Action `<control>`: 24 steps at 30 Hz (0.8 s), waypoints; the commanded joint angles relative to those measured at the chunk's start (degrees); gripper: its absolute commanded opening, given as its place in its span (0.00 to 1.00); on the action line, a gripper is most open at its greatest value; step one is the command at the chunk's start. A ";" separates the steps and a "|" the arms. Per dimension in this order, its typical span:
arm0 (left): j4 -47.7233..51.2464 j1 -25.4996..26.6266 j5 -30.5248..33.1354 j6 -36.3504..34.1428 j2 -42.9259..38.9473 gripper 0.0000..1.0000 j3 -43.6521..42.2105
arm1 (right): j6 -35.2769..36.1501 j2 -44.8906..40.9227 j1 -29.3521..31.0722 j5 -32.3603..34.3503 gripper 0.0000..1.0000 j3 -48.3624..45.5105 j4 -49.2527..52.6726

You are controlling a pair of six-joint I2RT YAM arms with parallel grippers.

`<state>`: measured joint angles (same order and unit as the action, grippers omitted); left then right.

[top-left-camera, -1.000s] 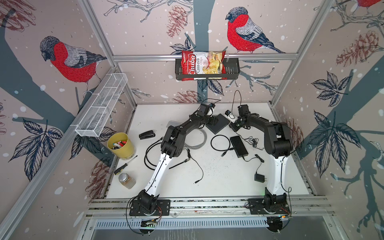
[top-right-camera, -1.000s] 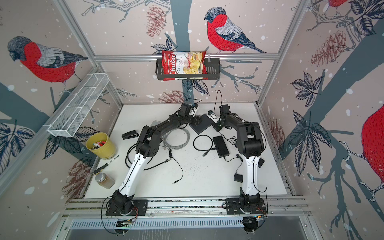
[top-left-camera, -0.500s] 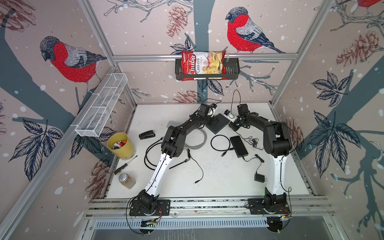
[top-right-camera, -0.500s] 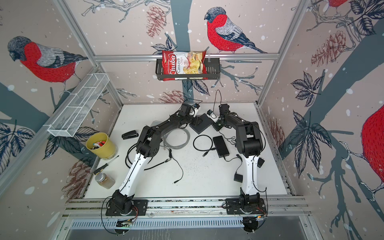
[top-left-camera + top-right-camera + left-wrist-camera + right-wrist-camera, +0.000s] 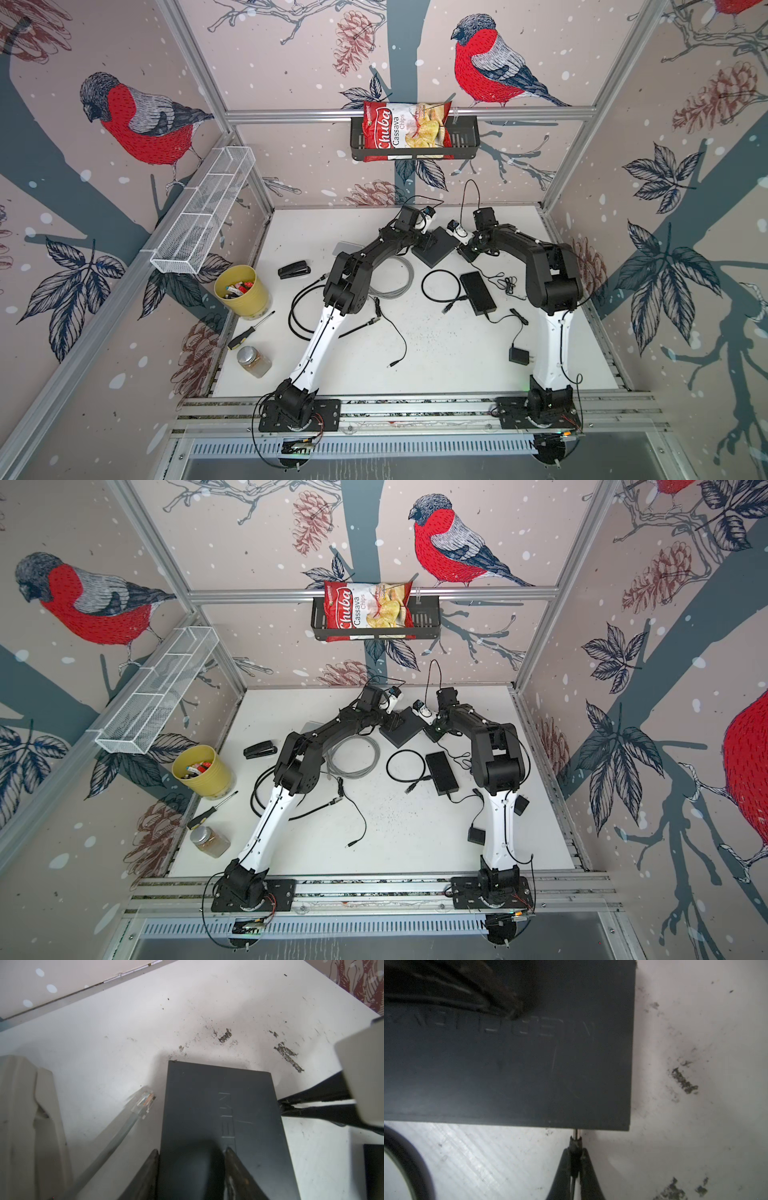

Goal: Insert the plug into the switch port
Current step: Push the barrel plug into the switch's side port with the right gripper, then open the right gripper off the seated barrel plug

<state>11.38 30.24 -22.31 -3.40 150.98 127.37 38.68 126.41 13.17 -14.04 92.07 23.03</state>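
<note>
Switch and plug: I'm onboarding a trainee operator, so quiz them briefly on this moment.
1. True or false: the right gripper is shut on the plug.
2. The clear network connector lies: A) on the table beside the switch; B) inside a port; C) atop the switch.
3. What shows the plug isn't fully seated?
Key: 1 true; 2 A; 3 its metal tip shows outside the switch's edge.

Quick count: 1 black switch, 1 plug, 1 grey Ethernet cable, 1 power brick, 2 wall adapters, 1 stapler, 1 yellow cup, 1 screwdriver, 1 jar, 1 chips bag, 1 black basket, 1 white mesh rack.
</note>
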 commanded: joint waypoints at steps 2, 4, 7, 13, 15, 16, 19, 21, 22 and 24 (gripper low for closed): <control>5.18 0.16 -7.05 -5.16 0.90 0.43 0.84 | 1.84 0.19 0.71 -0.58 0.07 1.24 0.96; 6.15 0.30 -9.36 -6.71 0.85 0.41 0.98 | 1.29 0.64 0.87 -0.11 0.07 2.64 1.28; 7.37 0.70 -11.29 -9.50 0.66 0.41 0.86 | 1.76 1.01 1.27 0.34 0.07 4.51 2.32; 8.16 0.94 -13.16 -10.82 0.81 0.40 1.25 | 2.24 1.16 2.04 -0.33 0.07 6.28 2.09; 8.53 1.05 -13.78 -11.40 0.81 0.39 1.44 | 2.06 1.45 2.07 -0.82 0.07 6.23 0.95; 8.46 1.11 -13.83 -11.54 0.81 0.38 1.41 | 1.79 1.43 2.17 -1.18 0.07 6.14 0.44; 9.32 1.53 -14.52 -12.67 1.13 0.36 2.16 | 0.39 0.74 2.28 -2.21 0.07 4.86 -3.31; 10.08 1.89 -14.52 -13.34 1.29 0.36 2.72 | -0.49 0.27 2.24 -3.47 0.07 4.39 -5.12; 10.16 1.99 -14.02 -13.39 1.42 0.36 2.86 | -1.14 0.08 2.21 -3.84 0.07 4.20 -6.04; 9.24 1.92 -12.29 -11.71 1.38 0.36 2.71 | -2.13 -0.09 2.18 -3.92 0.13 4.02 -6.91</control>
<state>15.81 30.24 -27.05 -14.33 151.70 130.10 38.83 127.11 14.57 -9.47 96.07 28.18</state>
